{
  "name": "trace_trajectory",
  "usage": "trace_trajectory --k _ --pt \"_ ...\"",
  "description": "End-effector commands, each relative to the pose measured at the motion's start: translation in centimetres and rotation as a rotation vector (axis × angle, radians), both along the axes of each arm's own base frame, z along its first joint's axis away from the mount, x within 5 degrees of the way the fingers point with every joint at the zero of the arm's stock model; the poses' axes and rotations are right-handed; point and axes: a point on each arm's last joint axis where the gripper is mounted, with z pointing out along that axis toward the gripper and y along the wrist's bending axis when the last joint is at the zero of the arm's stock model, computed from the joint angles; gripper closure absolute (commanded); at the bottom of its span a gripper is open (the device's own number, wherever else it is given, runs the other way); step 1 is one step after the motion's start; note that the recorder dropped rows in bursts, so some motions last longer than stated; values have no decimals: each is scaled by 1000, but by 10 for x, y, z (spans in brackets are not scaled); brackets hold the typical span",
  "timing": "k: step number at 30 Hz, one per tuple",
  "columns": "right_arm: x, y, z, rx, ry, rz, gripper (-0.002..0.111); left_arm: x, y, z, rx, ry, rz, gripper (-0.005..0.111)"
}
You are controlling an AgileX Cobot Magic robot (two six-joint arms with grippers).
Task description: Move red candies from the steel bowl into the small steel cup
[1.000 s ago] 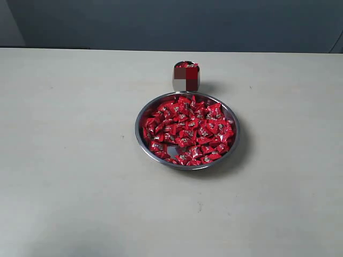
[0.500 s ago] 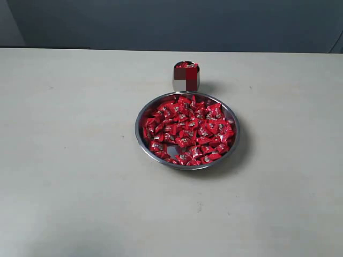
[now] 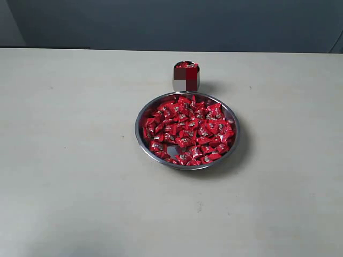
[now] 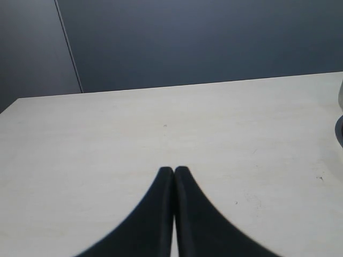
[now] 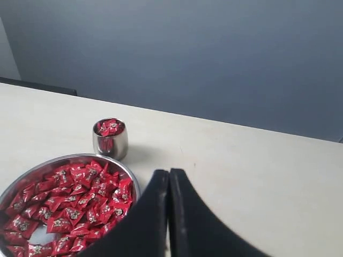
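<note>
Left gripper (image 4: 174,170) and right gripper (image 5: 169,172) are closed and empty, between picks; the next move requires opening onto the red candies (image 3: 187,131) in the steel bowl (image 3: 138,130).

You are looking at a pale beige tabletop (image 3: 69,160), matte and softly lit, with a few tiny dark specks. Behind its far edge stands a dark blue-grey wall (image 3: 214,24). In the left wrist view, a thin seam (image 4: 68,48) parts that wall from a lighter grey panel (image 4: 29,48).

Small steel cup (image 3: 186,78) just behind steel bowl (image 3: 141,140) of candies (image 3: 187,130)
</note>
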Motion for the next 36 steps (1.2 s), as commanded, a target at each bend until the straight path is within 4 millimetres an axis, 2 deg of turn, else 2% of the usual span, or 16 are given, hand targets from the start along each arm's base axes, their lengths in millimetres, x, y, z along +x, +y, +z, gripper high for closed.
trace_trajectory --k 1,5,13,20,23,34,36 --pt "1 0 -2 0 4 -5 109 -1 0 3 2 -18 2 106" --pt "1 0 -2 1 5 -6 109 -1 0 3 2 -18 2 106" --pt "-15 -8 6 45 -68 -32 109 -1 0 3 2 -18 2 106" --pt "-27 -29 13 99 -147 -274 109 -1 0 3 2 -18 2 106" --pt "-30 -33 14 99 -166 -323 109 -1 0 3 2 -18 2 106" --pt "-30 -33 14 111 -164 -325 109 -1 0 3 2 -18 2 106" --pt "-28 -33 5 103 -144 -328 109 -1 0 3 2 -18 2 106"
